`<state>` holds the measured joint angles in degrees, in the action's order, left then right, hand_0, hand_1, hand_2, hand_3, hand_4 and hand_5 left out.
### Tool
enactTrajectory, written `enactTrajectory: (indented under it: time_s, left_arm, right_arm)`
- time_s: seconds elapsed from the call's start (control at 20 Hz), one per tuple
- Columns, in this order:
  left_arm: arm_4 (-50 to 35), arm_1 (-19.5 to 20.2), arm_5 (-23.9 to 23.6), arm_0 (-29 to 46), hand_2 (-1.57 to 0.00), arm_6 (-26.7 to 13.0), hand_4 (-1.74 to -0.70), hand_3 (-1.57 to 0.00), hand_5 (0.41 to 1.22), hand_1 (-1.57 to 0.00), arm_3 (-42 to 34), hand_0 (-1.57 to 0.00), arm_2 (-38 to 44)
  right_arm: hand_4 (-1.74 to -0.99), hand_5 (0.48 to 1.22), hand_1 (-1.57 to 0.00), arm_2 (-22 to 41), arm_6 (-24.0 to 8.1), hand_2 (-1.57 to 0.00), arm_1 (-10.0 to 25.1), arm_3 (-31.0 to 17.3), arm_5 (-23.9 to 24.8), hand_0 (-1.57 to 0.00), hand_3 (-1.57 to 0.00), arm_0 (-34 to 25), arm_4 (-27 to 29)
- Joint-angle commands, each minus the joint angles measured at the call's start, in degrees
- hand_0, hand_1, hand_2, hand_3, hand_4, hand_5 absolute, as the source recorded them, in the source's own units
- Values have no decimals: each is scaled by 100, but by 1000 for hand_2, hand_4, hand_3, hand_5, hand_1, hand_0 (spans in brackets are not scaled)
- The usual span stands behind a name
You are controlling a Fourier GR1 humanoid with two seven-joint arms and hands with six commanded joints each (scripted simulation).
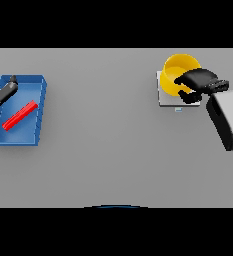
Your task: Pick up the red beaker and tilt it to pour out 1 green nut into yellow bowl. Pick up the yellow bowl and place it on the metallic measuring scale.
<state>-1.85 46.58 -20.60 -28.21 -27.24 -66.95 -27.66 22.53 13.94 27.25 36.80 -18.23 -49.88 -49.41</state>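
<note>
Right hand (195,81) grips yellow bowl (178,67) on metallic scale (164,97); left hand (5,91) relaxed over blue tray (38,105)

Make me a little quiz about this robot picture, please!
1. True or false: the yellow bowl sits on the scale.
2. Which hand is at the bowl? A) left hand B) right hand
3. Fill in: the red beaker lies in the blue ____.

Key: 1 true; 2 B, its fingers curl over the bowl's rim; 3 tray, where the beaker lies on its side.
</note>
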Motion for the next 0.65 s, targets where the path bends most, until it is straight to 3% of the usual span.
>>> enactTrajectory:
  time_s: [0.0, 0.3, 0.6]
  left_arm:
    - [-5, 8, -5, 0, 1, -18, -724, 1, 662, 1, 43, 1, 16]
    - [3, -65, 25, -68, 1, 76, -726, 1, 665, 1, 241, 1, 19]
    - [29, -141, 18, -146, 1, -26, -726, 1, 665, 1, 244, 1, -27]
  right_arm:
    - [-1560, 909, -288, 26, 99, -381, -11, -17, 21, -324, -506, -32, -17]
    - [-1530, 809, -75, -9, 301, -99, 50, 26, 134, -84, -296, 82, 32]
    - [-1478, 738, -19, -59, -44, -25, -21, -66, -47, -21, -146, 28, 68]
